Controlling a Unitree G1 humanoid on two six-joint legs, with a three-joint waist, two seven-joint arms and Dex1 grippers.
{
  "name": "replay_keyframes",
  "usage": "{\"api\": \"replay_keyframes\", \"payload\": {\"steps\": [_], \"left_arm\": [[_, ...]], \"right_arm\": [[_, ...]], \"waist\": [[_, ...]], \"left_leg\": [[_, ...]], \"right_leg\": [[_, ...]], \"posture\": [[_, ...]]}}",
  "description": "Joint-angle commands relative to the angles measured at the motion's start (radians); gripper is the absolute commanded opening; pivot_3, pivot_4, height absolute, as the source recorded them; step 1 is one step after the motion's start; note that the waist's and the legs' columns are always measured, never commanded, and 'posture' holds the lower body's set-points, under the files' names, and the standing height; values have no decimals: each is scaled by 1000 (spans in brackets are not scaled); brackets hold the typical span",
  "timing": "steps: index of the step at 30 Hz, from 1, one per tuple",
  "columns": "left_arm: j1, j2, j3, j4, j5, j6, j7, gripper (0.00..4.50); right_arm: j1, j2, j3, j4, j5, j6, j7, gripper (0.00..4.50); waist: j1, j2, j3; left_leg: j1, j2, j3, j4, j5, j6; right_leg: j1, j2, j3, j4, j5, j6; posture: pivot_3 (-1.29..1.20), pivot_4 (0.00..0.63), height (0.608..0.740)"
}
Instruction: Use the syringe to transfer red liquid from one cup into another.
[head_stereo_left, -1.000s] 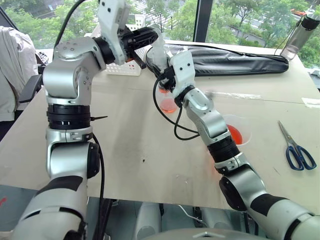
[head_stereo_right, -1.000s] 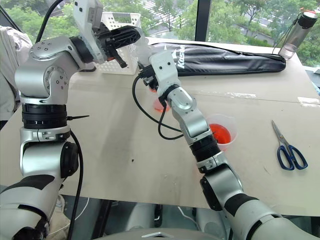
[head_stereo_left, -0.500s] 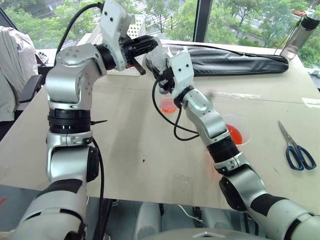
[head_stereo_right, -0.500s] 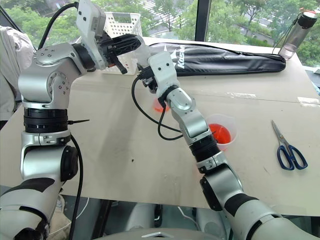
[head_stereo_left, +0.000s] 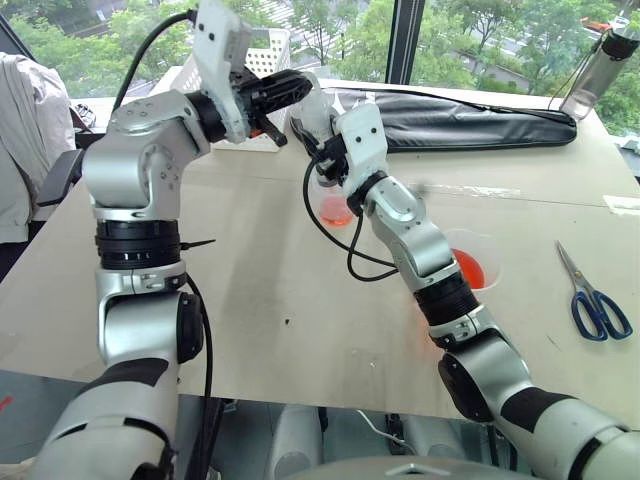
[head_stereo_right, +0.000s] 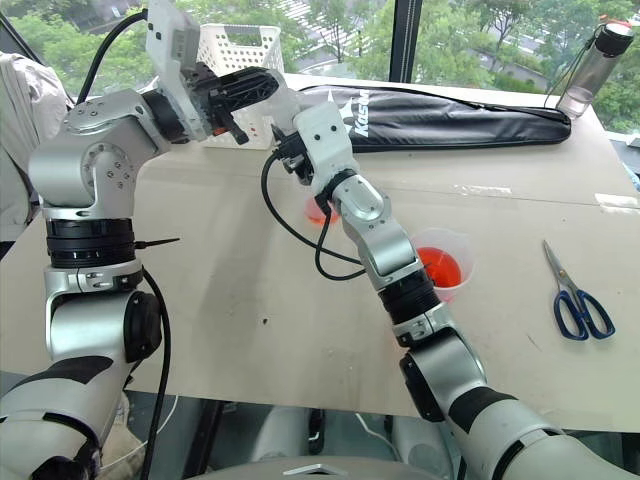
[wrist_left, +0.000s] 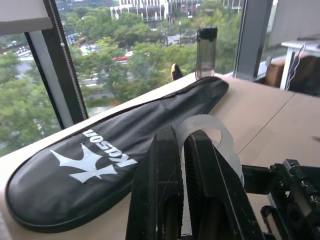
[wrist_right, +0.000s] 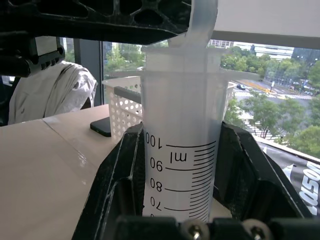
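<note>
Upper centre — right claw (wrist_right: 180, 200) grips the syringe (wrist_right: 181, 150) barrel; left claw (wrist_left: 182, 165), fingers nearly closed, pinches its plunger ring (wrist_left: 210, 127) above the small cup (head_stereo_left: 335, 208).

Premises present as an upper-floor office or robotics test room. A plain wooden table (head_stereo_left: 250, 300) stands against floor-to-ceiling windows (head_stereo_left: 340, 30) overlooking treetops, roads and distant buildings. Loose items on it are consistent with a trial set-up: a white perforated basket (head_stereo_right: 240, 45), a long black zipped bag (head_stereo_left: 470, 120), blue-handled scissors (head_stereo_left: 595, 300) and a dark drinks bottle (head_stereo_left: 600, 65). A garment (head_stereo_left: 25, 130) hangs over a chair alongside.
</note>
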Motion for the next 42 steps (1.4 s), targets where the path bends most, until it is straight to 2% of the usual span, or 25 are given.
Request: {"api": "replay_keyframes", "payload": {"steps": [1,4,6,8,9,10,11,16,28,31,35,36,40,42], "left_arm": [[16,-5,-5,-45,-65,38,-32,1722],[21,-1,36,-52,-70,33,24,2341],[32,29,79,-62,-105,71,27,2904],[50,61,103,-74,-136,106,21,3793],[65,77,106,-88,-146,116,13,3955],[81,89,105,-103,-155,126,9,4490],[97,97,105,-119,-168,141,9,4500],[143,92,90,-149,-189,157,41,4500],[86,17,22,-81,-148,61,75,4500],[81,15,5,-71,-143,48,58,3775],[87,21,-4,-60,-139,35,49,2063],[87,22,-4,-54,-135,30,49,1754],[92,29,-4,-41,-124,15,43,1734],[98,32,4,-38,-124,9,44,1734]], "right_arm": [[-65,43,4,-82,-7,-44,0,1494],[-58,44,4,-84,-12,-44,-2,1493],[-52,44,5,-84,-16,-44,-3,1492],[-48,42,7,-85,-18,-46,-4,1491],[-46,41,8,-85,-19,-46,-4,1491],[-45,41,9,-86,-20,-47,-4,1491],[-44,40,10,-85,-21,-49,-4,1490],[-47,36,14,-77,-31,-60,-1,1489],[-38,24,39,-93,-74,-76,18,1476],[-33,24,41,-100,-82,-75,18,1476],[-28,26,38,-104,-89,-70,17,1475],[-28,26,37,-104,-91,-71,17,1475],[-28,25,34,-101,-95,-70,20,1475],[-26,17,35,-106,-69,-53,68,1475]], "waist": [[0,0,0],[-2,0,0],[-3,0,0],[-7,0,0],[-7,0,0],[-8,0,0],[-7,0,0],[3,0,0],[0,0,0],[-1,0,0],[-3,0,0],[-3,0,0],[-2,0,0],[-1,0,0]], "left_leg": [[0,0,0,0,0,0],[0,0,0,0,0,0],[0,0,0,0,0,0],[0,0,0,0,0,0],[0,0,0,0,0,0],[0,0,0,0,0,0],[1,0,0,-1,0,0],[0,0,0,0,0,0],[0,0,0,0,0,0],[0,0,0,0,0,0],[1,0,0,0,0,0],[1,0,0,0,0,0],[1,0,0,0,0,0],[1,0,0,0,0,0]], "right_leg": [[0,0,0,0,0,0],[0,0,0,0,0,0],[0,0,0,0,0,0],[0,0,0,0,0,0],[0,0,0,0,0,0],[0,0,0,0,0,0],[0,0,1,0,0,0],[0,0,0,0,0,0],[0,0,0,0,0,0],[0,0,0,0,0,0],[0,0,0,0,0,0],[0,0,0,0,0,0],[0,0,0,0,0,0],[0,0,0,0,0,0]], "posture": [[0,150,724],[0,150,724],[0,150,724],[0,150,724],[0,150,724],[0,150,724],[0,150,724],[0,150,724],[0,150,724],[0,150,724],[0,150,724],[0,150,724],[0,150,724],[0,150,724]]}}
